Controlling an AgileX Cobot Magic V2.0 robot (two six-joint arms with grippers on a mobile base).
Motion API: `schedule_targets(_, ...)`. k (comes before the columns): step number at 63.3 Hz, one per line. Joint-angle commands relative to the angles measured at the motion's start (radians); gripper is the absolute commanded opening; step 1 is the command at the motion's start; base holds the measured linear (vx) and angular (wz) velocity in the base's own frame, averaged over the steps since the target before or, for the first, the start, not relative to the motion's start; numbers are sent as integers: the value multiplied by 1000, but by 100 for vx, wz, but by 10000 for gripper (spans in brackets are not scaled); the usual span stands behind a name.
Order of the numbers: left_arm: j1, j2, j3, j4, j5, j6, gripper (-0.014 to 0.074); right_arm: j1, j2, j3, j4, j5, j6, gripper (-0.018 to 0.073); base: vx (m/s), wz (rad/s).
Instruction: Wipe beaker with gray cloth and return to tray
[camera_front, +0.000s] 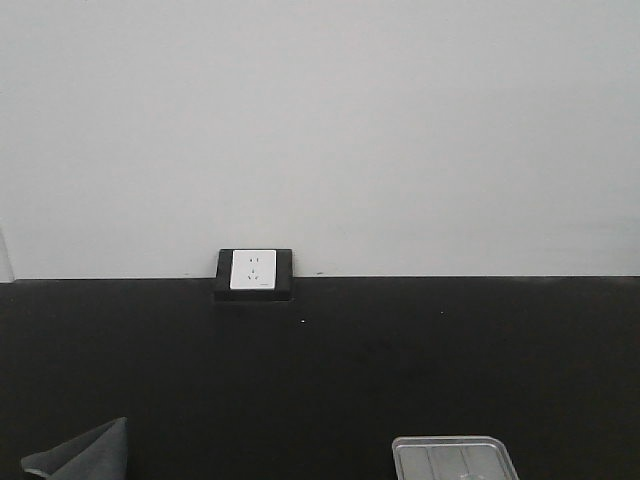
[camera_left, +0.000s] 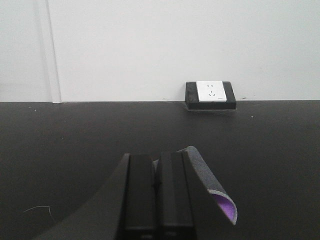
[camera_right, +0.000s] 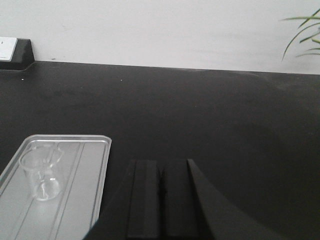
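Observation:
The gray cloth (camera_left: 202, 172) sticks out past my left gripper (camera_left: 156, 161), with a sliver of it between the shut fingers. It curls over the right finger and shows its purple underside. The cloth's peak also shows at the bottom left of the front view (camera_front: 85, 455). The silver tray (camera_right: 87, 195) lies on the black table, and a clear beaker (camera_right: 41, 175) stands upright in it. The tray's far end shows in the front view (camera_front: 455, 458). My right gripper (camera_right: 161, 167) is shut and empty, just right of the tray.
A black block with a white socket (camera_front: 254, 272) sits at the table's back edge against the white wall; it also shows in the left wrist view (camera_left: 210, 94). Plant leaves (camera_right: 305, 30) reach in at the far right.

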Motion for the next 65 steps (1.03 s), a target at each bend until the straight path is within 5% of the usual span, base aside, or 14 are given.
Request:
schedule_targets(1, 2, -15, 31, -4, -86, -6, -3, -7, -94, 45, -18, -90, 16, -11, 0, 0)
schedule_targets(65, 2, -15, 30, -4, -80, -5, -3, -16, -112, 98, -14, -120, 7, -11, 0, 0)
